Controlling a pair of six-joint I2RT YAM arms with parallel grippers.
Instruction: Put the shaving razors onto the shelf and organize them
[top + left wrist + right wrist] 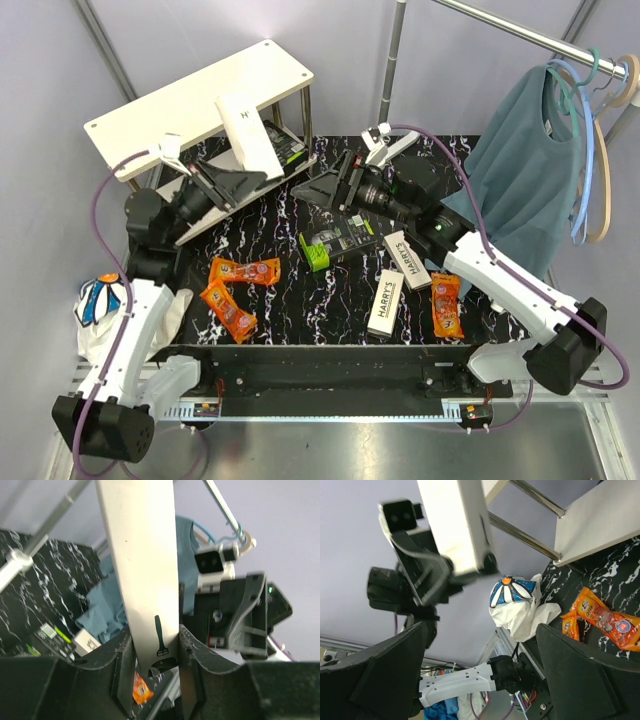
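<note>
Shaving razors are split three ways: one flat white cardboard razor box with a printed razor mark (142, 570) is held aloft, a black-and-lime pack (285, 150) already lies on the lower level of the two-level white-board shelf on thin silver legs (180, 100), and the rest lie on the black marbled tabletop (290, 300). The left gripper (155, 650) is clamped on the lower end of the box, one finger against each broad face. The box's long axis runs away from the fingers, up and out. In the top view the box (248, 135) stands just off the right-hand front edge of the shelf's top board, with the board beyond it and to its left. The left arm is therefore the nearer one. In my judgement the coming move turns on carrying the box back and left over a board, then laying its long axis flat. Which level it is meant for cannot be told. The left arm reaches forward with its wrist pitched up. The right gripper (480, 670) is spread wide and holds nothing, poised above the table's middle. Loose stock remains: a black-and-lime pack on the table (335, 243), two white boxes (385, 300), and orange crinkly packets (245, 270).
</note>
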